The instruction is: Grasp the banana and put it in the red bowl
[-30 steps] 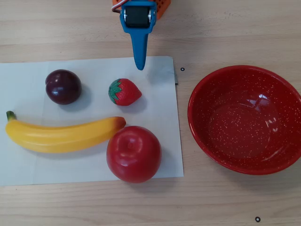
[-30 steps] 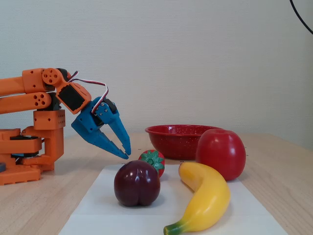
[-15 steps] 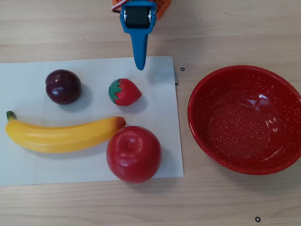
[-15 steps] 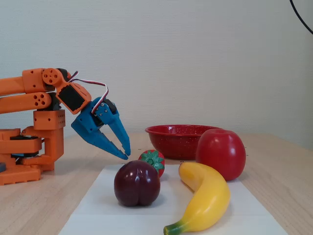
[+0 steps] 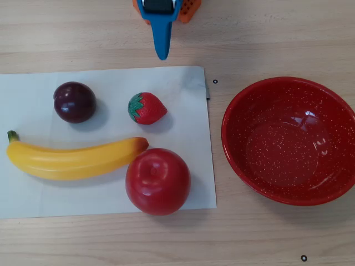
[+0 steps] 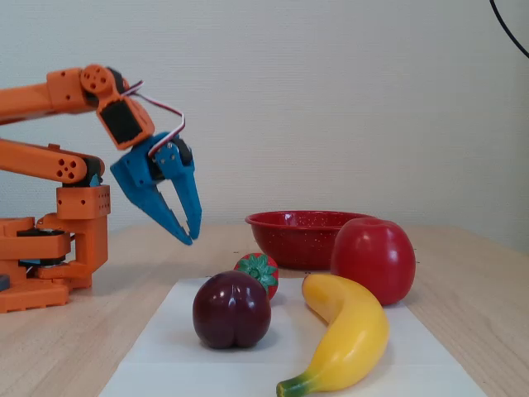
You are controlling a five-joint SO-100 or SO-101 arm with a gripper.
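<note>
Pincer point(image 6: 188, 237) raised, angled down (tips together), banana point(image 5: 72, 159) untouched.

In the overhead view, a paper sheet point(image 5: 33, 100) covers the left of the desk point(image 5: 266, 33). On it, the plum point(image 5: 74, 102) lies far left, the strawberry point(image 5: 146, 108) to its right, the banana point(image 5: 75, 159) nearer, the apple point(image 5: 158, 181) touching the banana's right end. The red bowl point(image 5: 288, 141) sits on the right, off the sheet.
</note>
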